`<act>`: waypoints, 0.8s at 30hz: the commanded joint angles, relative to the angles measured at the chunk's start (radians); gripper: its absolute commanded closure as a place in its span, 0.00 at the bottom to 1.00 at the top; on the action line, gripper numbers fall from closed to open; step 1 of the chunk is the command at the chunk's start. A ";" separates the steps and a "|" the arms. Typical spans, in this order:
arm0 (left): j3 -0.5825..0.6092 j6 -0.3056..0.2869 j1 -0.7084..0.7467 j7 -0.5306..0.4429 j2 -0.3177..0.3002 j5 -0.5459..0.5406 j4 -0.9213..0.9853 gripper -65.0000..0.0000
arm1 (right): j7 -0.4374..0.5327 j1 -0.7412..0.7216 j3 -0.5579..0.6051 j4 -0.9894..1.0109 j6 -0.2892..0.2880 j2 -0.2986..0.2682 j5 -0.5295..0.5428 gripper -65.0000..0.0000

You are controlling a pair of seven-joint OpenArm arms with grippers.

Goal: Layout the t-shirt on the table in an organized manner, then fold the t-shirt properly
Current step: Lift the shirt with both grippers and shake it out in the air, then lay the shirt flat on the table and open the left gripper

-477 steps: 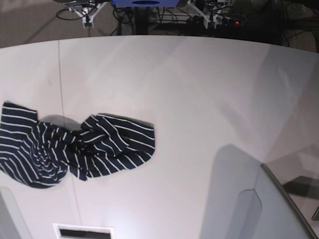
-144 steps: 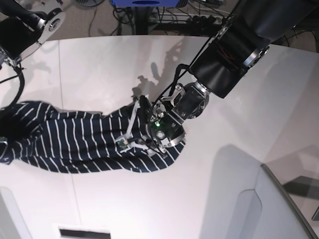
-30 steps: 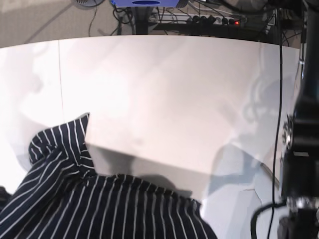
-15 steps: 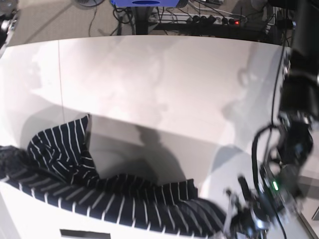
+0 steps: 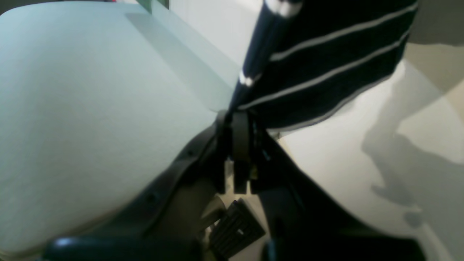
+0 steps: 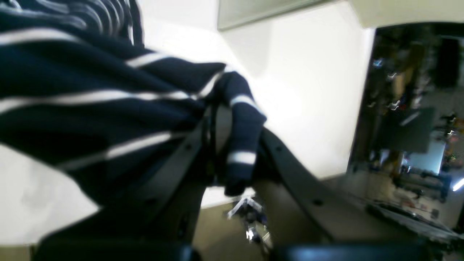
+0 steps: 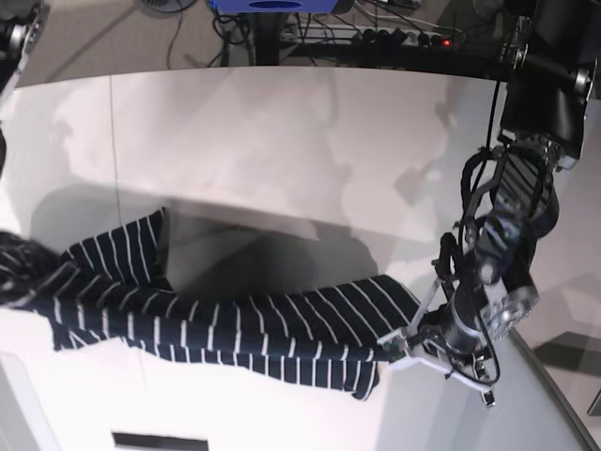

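The t-shirt (image 7: 225,324) is held stretched as a long sagging band across the near part of the tabletop (image 7: 310,141), low over the surface or partly resting on it; which of the two cannot be told. One end is pinched by the left end effector (image 5: 237,119), whose jaws are closed narrowly on a bunched edge of the cloth. The other end is clamped in the right end effector (image 6: 221,119), closed on the fabric with a striped fold draped over one jaw.

The garment is a soft, limp knit in dark navy with thin white stripes, gathered into rope-like folds along its length, with one flap (image 7: 131,249) standing out toward the far side. The tabletop is smooth, white and glossy, crossed by one thin seam (image 7: 115,132), and shadows of the arms are cast on it.

Several risks are judged from here. Since only small bunches of cloth are gripped, an edge could slip from either pinch if the stretch is tightened. Because the fabric is twisted rather than spread, it could be set down with layers trapped underneath, which would spoil the layout. The band also hangs near the front edge, so part of it could slide off the smooth surface on release.
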State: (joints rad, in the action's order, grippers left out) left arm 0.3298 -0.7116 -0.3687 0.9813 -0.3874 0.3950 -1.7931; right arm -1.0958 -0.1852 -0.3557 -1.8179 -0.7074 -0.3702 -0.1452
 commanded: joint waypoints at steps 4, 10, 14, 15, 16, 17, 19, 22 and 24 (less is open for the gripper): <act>-0.010 0.014 -0.125 -0.026 0.054 0.043 0.134 1.00 | 0.124 -0.124 0.034 0.208 0.009 -0.020 -0.029 0.97; -0.010 0.014 -0.347 -0.174 0.144 0.055 0.477 1.00 | 0.270 -0.408 0.117 0.495 0.009 -0.029 -0.031 0.97; -0.011 0.014 -0.582 -0.244 0.181 0.055 0.692 1.00 | 0.365 -0.636 0.136 0.628 0.009 -0.029 -0.031 0.97; -0.011 0.014 -0.646 -0.253 0.187 0.054 0.735 1.00 | 0.377 -0.692 0.136 0.648 0.009 -0.029 -0.031 0.97; -0.011 0.014 -0.712 -0.266 0.195 0.054 0.775 1.00 | 0.385 -0.752 0.139 0.663 0.009 -0.029 -0.031 0.97; -0.013 0.014 -0.767 -0.272 0.199 0.054 0.801 1.00 | 0.386 -0.802 0.149 0.669 0.009 -0.029 -0.031 0.97; -0.013 0.014 -0.873 -0.278 0.201 0.052 0.836 1.00 | 0.388 -0.899 0.198 0.671 0.009 -0.036 -0.032 0.97; -0.014 0.014 -0.940 -0.275 0.202 0.049 0.841 1.00 | 0.382 -1.032 0.286 0.666 0.009 -0.062 -0.032 0.97; -0.019 0.014 -0.940 -0.273 0.201 0.046 0.833 1.00 | 0.359 -1.074 0.318 0.610 0.009 -0.080 -0.032 0.97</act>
State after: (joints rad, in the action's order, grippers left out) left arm 0.3130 -0.7036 -1.2900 0.7036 -0.1867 0.4385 -0.9562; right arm -0.7521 -1.2209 -0.0322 -1.1912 -0.7128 -0.4305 -0.1654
